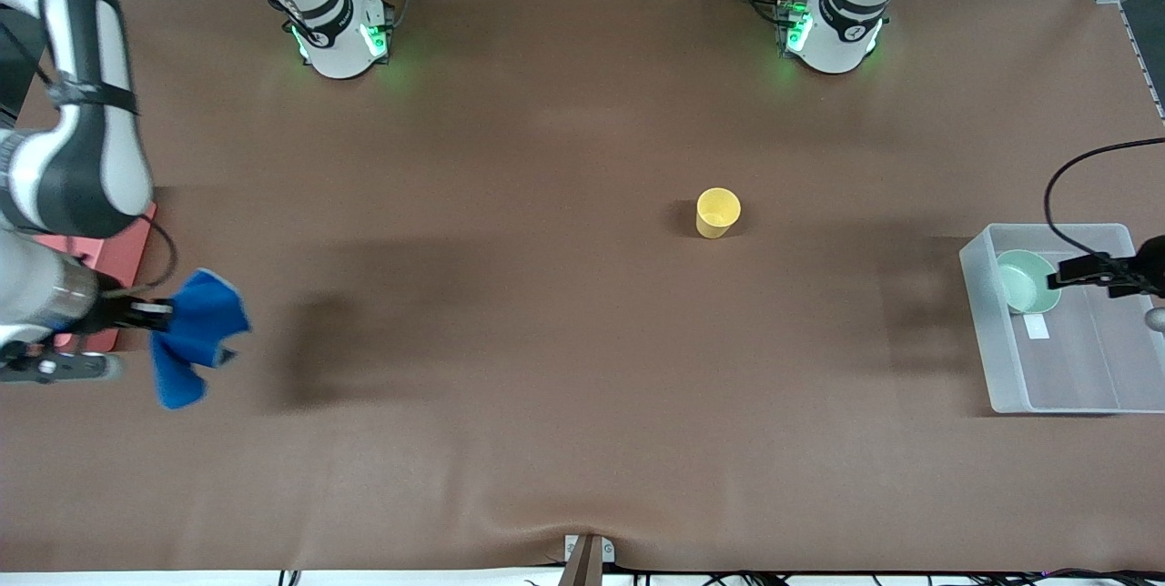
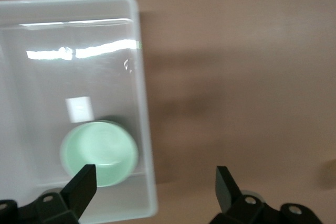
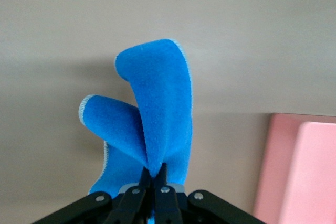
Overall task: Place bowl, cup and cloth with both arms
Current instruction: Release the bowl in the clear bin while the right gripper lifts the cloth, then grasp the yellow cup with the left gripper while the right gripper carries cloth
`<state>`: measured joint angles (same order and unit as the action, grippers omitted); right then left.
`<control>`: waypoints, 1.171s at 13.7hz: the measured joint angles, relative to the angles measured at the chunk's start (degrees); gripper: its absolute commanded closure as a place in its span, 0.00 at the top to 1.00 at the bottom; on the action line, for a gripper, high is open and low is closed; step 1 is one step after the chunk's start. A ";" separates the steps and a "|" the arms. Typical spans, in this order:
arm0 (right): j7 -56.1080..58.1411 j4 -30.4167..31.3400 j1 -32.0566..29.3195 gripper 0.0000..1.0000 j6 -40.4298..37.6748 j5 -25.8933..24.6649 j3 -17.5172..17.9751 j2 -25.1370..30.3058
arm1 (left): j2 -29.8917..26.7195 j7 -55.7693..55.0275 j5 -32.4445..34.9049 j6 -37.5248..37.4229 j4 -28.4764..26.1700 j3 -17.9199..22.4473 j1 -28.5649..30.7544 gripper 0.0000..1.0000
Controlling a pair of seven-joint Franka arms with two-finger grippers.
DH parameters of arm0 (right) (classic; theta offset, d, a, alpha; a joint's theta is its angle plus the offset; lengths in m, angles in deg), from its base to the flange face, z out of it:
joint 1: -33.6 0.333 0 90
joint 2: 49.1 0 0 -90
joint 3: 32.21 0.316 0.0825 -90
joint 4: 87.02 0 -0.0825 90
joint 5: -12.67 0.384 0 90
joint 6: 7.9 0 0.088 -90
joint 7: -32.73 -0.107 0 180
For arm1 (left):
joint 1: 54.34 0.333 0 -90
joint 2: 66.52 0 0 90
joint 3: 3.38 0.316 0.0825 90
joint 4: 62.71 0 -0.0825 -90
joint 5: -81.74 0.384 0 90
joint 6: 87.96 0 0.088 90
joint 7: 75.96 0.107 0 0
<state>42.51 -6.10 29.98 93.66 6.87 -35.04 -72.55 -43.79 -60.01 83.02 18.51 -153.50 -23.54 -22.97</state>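
- The cloth (image 1: pixel 196 340) is held pinched in the tightly closed jaws of the right gripper (image 1: pixel 150 313), hanging in folds over the worktop (image 1: pixel 546 340) near the edge at the right arm's end
- The pink tray (image 1: pixel 114 263) lies just beside it at that edge; the cloth should be carried fully over the tray and lowered before the pinch is let go, so no fold trails off
- The bowl (image 1: pixel 1027 281) is seen resting in the clear bin (image 1: pixel 987 331) at the left arm's end, in the corner toward the bases
- The left gripper (image 2: pixel 156 182) is over the bin's rim above the bowl, jaws spread wide and empty
- The cup (image 1: pixel 717 212) stands upright mid-worktop, untouched; nothing obstructs it
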 measured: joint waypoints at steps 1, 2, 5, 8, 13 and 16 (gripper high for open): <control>3.08 -1.51 -1.64 0.00 -1.99 -0.51 -0.10 0.41 | 0.06 -3.62 0.00 -0.42 -0.25 -2.57 -0.04 1.00; 6.20 -2.75 -3.31 0.00 -3.30 -1.33 -0.21 0.66 | 0.09 -6.60 0.01 -0.61 -0.59 -5.33 -0.11 1.00; 15.53 -4.31 -9.25 0.00 -4.10 -3.87 -0.55 0.73 | -0.19 -12.88 0.37 -0.90 -2.00 -12.04 -0.62 1.00; 23.34 -4.53 -15.30 0.00 -4.09 -4.29 -0.68 0.69 | -1.37 -20.21 1.47 -1.00 -5.70 -17.63 -1.02 1.00; 31.18 -4.93 -21.61 0.00 -4.09 -4.70 -0.70 0.69 | -2.43 -32.15 3.70 0.24 -11.80 -25.53 -3.24 1.00; 31.83 -5.79 -21.77 0.00 -5.70 -8.97 -0.36 0.71 | -2.49 -36.66 3.74 1.98 -14.88 -27.86 -5.07 1.00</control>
<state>74.34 -11.89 8.21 87.96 -2.09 -35.41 -71.84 -46.27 -96.67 86.76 20.49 -168.39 -51.40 -28.04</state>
